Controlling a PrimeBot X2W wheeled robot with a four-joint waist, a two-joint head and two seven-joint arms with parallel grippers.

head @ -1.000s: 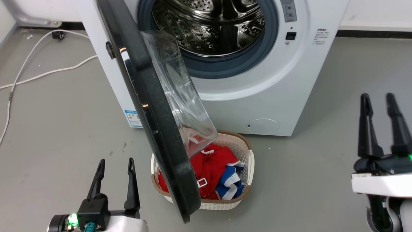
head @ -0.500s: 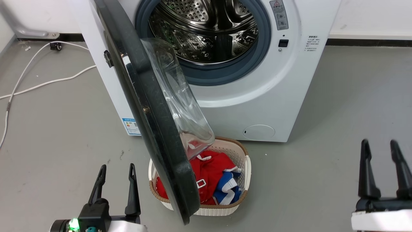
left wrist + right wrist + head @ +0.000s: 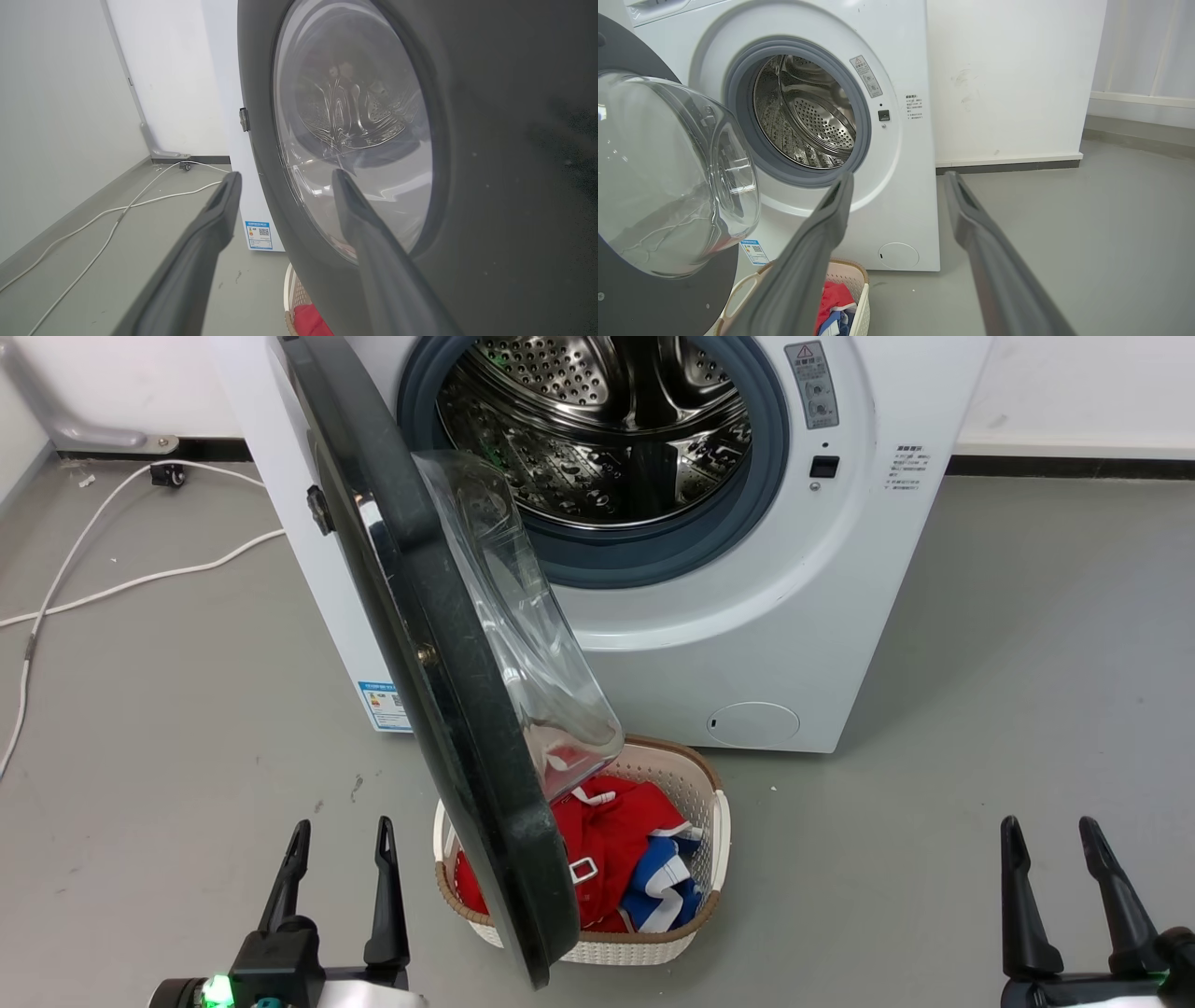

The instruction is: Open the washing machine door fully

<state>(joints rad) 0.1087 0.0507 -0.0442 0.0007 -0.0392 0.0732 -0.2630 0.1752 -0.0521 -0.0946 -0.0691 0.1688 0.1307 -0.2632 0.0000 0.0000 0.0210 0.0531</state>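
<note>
Right claw [image 3: 1046, 826] is clear of the glossy round door [image 3: 448, 691].

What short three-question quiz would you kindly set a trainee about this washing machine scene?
1. True or false: the left gripper is clamped on the door.
2. What lies in the basket in front of the washing machine? A) towels B) red and blue clothes C) nothing
3. Fill in: the right gripper is ____ (open or shut).
Key: 1 false; 2 B; 3 open.
</note>
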